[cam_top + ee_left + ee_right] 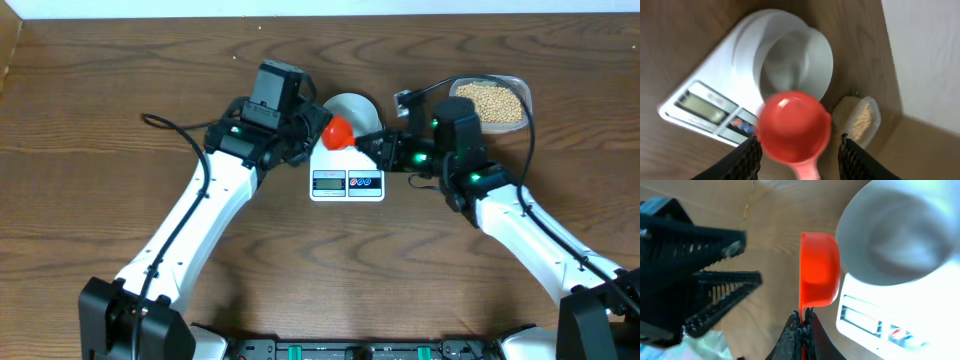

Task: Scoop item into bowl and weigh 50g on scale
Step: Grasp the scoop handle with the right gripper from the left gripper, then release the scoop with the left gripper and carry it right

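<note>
We find the right gripper (802,326) clamped on the thin handle of the round red plastic scoop (337,132), its cup apparently empty. The left gripper (800,147) stands spread either side of that cup, seemingly clear of it. The small tan-yellow beans (488,102) lie in the clear plastic tub (523,90), rightward of the scoop and nearest the right arm. The scoop's long axis runs roughly left to right, handle toward the tub. The pale round bowl (352,104) sits empty on the white rectangular digital scale (347,184). No brand or display figure is legible to us.

Overhead straight down, far; wrist views close, opposed, share red scoop (792,125), scale (710,70).
</note>
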### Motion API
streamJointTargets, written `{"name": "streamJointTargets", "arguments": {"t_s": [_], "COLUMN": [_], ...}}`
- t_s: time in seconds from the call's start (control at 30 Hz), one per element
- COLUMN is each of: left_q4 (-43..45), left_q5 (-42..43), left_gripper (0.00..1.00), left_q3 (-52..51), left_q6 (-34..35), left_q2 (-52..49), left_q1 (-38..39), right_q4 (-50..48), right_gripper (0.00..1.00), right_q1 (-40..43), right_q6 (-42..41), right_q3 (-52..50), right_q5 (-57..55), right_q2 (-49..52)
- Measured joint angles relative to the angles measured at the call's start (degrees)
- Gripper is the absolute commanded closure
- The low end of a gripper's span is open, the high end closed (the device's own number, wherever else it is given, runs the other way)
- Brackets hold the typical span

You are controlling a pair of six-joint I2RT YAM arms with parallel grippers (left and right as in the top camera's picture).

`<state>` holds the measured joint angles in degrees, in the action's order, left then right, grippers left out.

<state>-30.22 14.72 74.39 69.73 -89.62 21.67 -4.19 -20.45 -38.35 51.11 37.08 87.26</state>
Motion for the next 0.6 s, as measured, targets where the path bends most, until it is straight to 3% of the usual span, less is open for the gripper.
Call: {"name": "streamJointTargets", "arguments": {"t_s": [0.27,0.4,0.6], "left_q4": [-0.76,-0.87,-7.19], "left_q5": [-0.02,1.46,1.95], "left_gripper": [0.48,0.61,0.57], "left_q3": [0.00,0.00,0.00], "left_q6": [-20.28,-31.26,-41.81], "left_q2": [0.92,0.92,0.92], "left_q1": [-3.82,-3.82,-1.88], "right_q4": [5.90,16.04,26.34], "right_gripper": [0.99,0.99,0.99], "right_q1": [4.42,8.04,14.53], "right_q6": [5.73,9.99,15.45], "right_q3": [0.17,2.21,6.84], "right_q5": [-0.55,-3.06,-7.17], "right_q2": [-6.91,-11.63,-15.39]}}
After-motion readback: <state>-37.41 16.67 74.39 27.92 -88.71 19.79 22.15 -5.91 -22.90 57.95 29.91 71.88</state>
